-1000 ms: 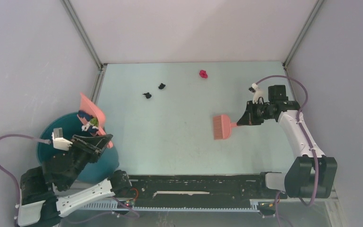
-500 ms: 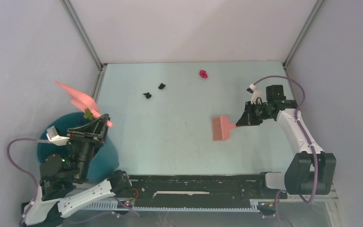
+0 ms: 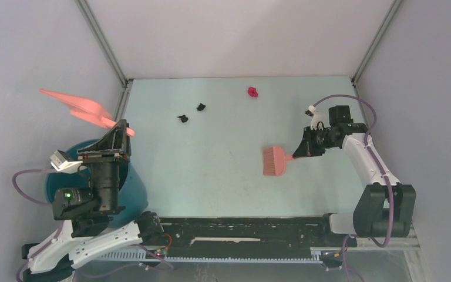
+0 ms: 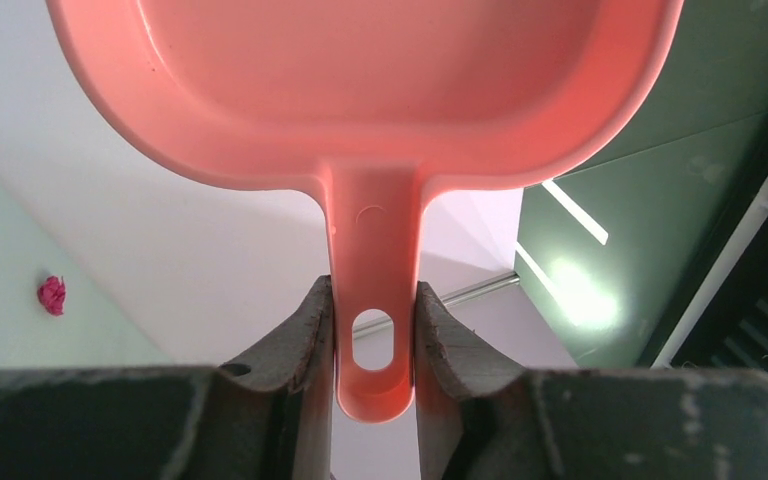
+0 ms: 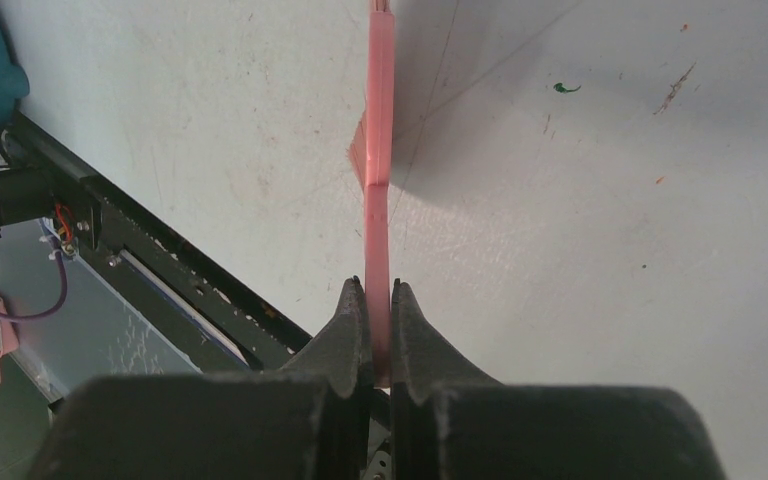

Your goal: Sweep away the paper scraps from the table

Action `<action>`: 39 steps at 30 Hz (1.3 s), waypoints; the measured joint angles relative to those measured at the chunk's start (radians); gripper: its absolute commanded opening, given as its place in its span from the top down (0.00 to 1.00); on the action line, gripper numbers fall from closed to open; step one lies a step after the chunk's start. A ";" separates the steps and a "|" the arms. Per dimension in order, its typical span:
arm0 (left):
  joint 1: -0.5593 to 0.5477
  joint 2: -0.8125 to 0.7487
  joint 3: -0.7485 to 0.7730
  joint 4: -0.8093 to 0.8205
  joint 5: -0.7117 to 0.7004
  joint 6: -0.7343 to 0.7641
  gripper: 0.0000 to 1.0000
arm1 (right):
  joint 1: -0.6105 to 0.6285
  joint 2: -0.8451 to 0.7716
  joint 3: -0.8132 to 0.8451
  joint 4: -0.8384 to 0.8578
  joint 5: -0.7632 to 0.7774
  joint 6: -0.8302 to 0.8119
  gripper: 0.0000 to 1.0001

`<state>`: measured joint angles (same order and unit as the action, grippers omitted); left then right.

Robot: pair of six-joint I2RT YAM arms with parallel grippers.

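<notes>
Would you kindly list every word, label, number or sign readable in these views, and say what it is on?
None: there is no readable text on the dustpan, brush, bucket or table.
The dustpan's handle bears only a faint round moulded mark, with no legible letters.

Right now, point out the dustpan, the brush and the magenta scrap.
dustpan (image 3: pixel 81 106), top external view, on its tilted pan.
brush (image 3: pixel 274 161), top external view, on its bristle head.
magenta scrap (image 3: pixel 252 91), top external view, on its middle.
</notes>
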<state>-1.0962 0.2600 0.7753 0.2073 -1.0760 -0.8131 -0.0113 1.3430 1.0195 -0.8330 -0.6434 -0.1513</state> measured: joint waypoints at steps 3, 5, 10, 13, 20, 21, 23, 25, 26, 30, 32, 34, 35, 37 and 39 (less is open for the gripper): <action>0.000 0.015 0.000 0.043 -0.002 0.024 1.00 | 0.000 0.000 0.000 0.000 0.000 -0.001 1.00; 0.000 0.023 0.001 0.045 -0.006 0.038 1.00 | 0.000 0.000 0.000 0.000 0.000 -0.002 1.00; 0.000 0.099 0.051 0.000 0.011 0.137 1.00 | 0.000 0.000 0.000 0.000 -0.001 -0.003 1.00; 0.000 0.181 0.118 -0.069 0.042 0.207 1.00 | 0.000 0.000 0.000 0.000 -0.001 -0.003 1.00; 0.000 0.450 0.328 -0.320 0.145 0.401 1.00 | 0.000 0.000 0.000 0.000 -0.001 -0.003 1.00; 0.000 0.495 0.359 -0.361 0.161 0.424 1.00 | -0.001 0.000 0.000 0.000 -0.001 -0.003 1.00; 0.000 0.587 0.426 -0.468 0.196 0.461 1.00 | -0.001 0.000 0.000 0.000 -0.001 -0.003 1.00; 0.000 0.679 0.494 -0.582 0.237 0.478 1.00 | -0.001 0.000 0.000 0.000 -0.001 -0.003 1.00; 0.000 0.734 0.538 -0.658 0.262 0.481 1.00 | -0.001 0.000 0.000 -0.001 -0.001 -0.003 1.00; 0.000 0.927 0.637 -0.894 0.372 0.444 1.00 | -0.006 0.000 0.000 -0.001 -0.002 -0.003 1.00; 0.000 0.993 0.634 -1.016 0.437 0.400 1.00 | -0.010 0.000 0.000 -0.001 -0.006 -0.003 1.00; 0.000 1.023 0.614 -1.106 0.491 0.351 1.00 | -0.013 0.000 0.000 -0.002 -0.013 -0.003 1.00; 0.000 1.025 0.596 -1.139 0.518 0.328 1.00 | -0.015 0.000 0.000 -0.003 -0.017 -0.003 1.00; 0.000 1.012 0.545 -1.201 0.576 0.276 1.00 | -0.015 0.000 0.006 -0.010 -0.022 -0.003 1.00; 0.000 0.986 0.492 -1.247 0.631 0.232 1.00 | -0.014 0.010 0.037 -0.032 -0.027 -0.007 1.00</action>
<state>-1.0962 1.2461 1.2675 -1.0393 -0.4454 -0.5812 -0.0254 1.3525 1.0565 -0.8654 -0.6701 -0.1585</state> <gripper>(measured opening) 0.298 0.042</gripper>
